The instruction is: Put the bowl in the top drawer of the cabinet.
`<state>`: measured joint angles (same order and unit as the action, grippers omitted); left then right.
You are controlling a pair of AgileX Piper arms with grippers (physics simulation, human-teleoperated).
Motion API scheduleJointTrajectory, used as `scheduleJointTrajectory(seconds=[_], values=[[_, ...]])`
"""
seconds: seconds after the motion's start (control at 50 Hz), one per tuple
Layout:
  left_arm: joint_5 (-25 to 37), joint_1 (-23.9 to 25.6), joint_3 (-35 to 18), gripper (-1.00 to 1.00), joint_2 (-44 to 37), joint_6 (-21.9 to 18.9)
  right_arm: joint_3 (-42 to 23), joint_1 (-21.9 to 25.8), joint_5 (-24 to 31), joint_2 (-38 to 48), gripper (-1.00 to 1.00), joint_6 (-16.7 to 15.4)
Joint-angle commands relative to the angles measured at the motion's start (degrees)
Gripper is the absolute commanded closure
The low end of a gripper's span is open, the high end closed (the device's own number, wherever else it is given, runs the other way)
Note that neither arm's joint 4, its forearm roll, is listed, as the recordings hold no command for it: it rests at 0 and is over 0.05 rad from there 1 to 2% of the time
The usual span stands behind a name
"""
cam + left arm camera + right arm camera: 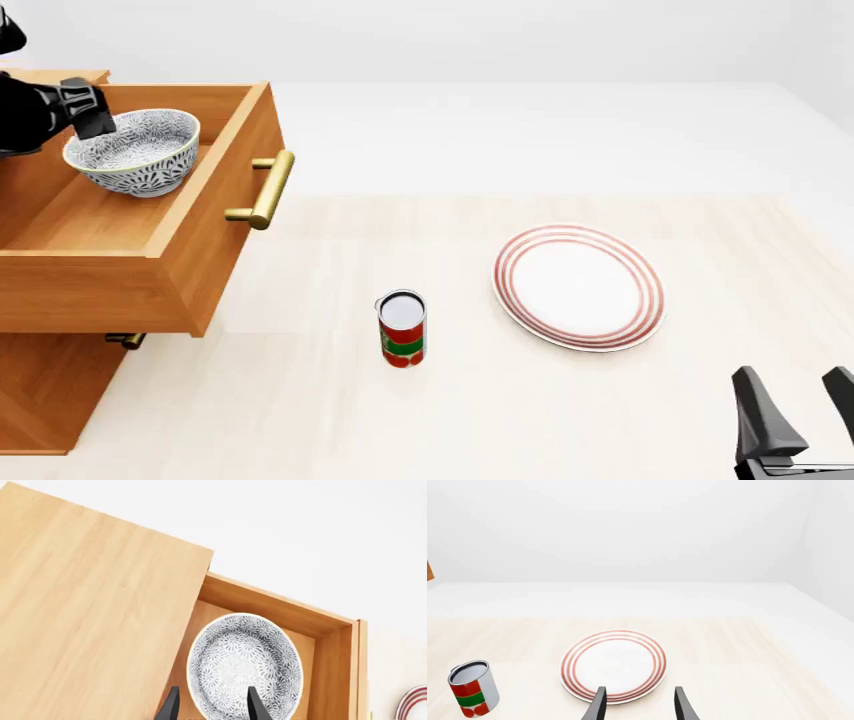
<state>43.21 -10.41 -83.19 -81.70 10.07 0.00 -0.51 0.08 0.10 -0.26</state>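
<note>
The bowl (134, 150), patterned blue-grey and white, sits upright inside the pulled-out top drawer (94, 290) of the light-brown cabinet (40, 395). In the left wrist view the bowl (243, 665) lies on the drawer floor beside the cabinet's flat top (87, 605). My left gripper (213, 707) hovers over the bowl's rim, open, one finger outside the rim and one over the inside; the front view shows it (91, 118) at the bowl's left edge. My right gripper (801, 405) stands open and empty at the near right of the table.
A flat white plate with red rings (579, 287) lies right of centre, just ahead of the right gripper (639, 705). A red and green can (402, 329) stands upright mid-table. The drawer's brass bar handle (267, 188) juts toward the table; a lower handle (123, 340) shows below.
</note>
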Motion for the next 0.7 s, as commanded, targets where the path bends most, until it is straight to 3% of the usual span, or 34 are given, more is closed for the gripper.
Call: scheduleJointTrajectory(seconds=[0.02,0.38,0.7], values=[[2.15,-0.32,-3.06,-1.00,1.21,-0.08,-0.01,0.13,-0.04,0.02,-1.00,0.07],[5.15,3.01,-3.73,-1.00,9.24,-0.51,-0.01,0.13,-0.05,0.02,-1.00,0.06],[3.97,9.21,3.80,-1.00,20.48,2.32,-0.01,0.13,-0.04,0.02,-1.00,0.06]])
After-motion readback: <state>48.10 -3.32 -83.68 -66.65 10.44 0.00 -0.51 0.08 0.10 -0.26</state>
